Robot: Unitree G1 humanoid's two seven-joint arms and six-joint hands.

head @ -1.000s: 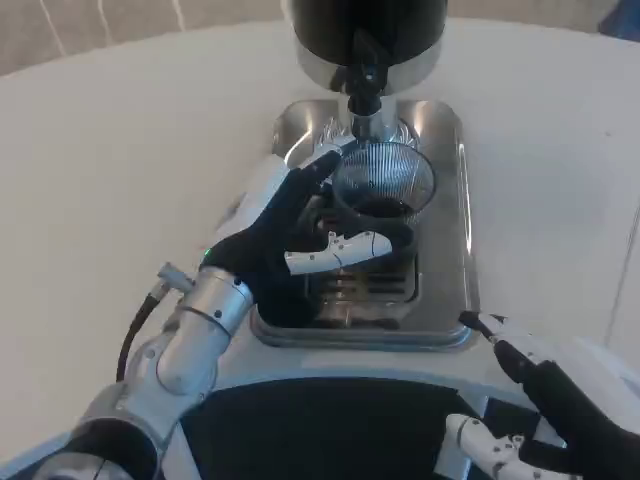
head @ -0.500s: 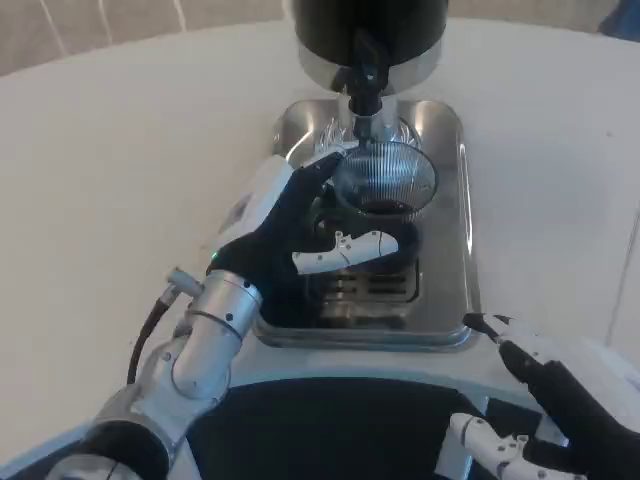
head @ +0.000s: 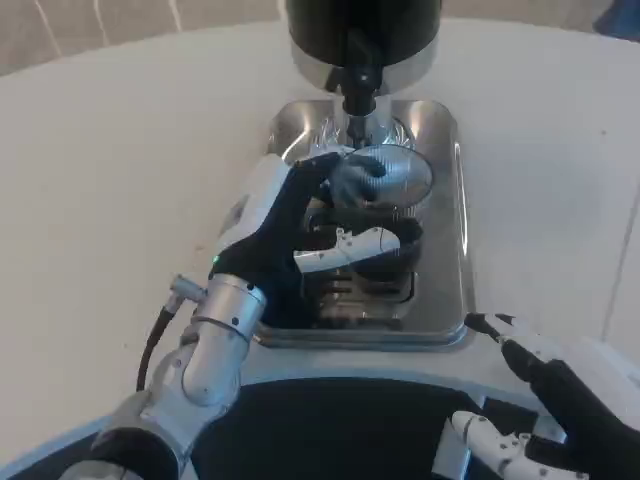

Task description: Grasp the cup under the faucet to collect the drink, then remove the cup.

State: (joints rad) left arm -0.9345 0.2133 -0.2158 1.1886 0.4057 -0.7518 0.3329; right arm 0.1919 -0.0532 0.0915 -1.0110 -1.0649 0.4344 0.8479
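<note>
- The cup (head: 383, 190), a ribbed clear vessel, stands at the far end of the steel drip tray (head: 448, 250), directly under the faucet (head: 357, 100) of the black dispenser (head: 362, 30) at the far edge of the table (head: 120, 200).
- The left hand (head: 300, 235) is closing around the cup from its left side; fingers wrap the wall and one white fingertip lies across the near side below the rim.
- The right hand (head: 545, 415) hovers spread and empty near the near right corner of the table, fingertips right beside the tray.
- Dark liquid appears inside the cup; the fill level cannot be read.
- Judged step: grasp for collection. Keep the cup upright and centred under the spout, with steady grip pressure.
- Before removal, confirm that flow stops, then draw the cup toward the near edge along the tray, level, with the rim kept below the spout.
- Risk: a tilt or a knock against the faucet spills the drink.
</note>
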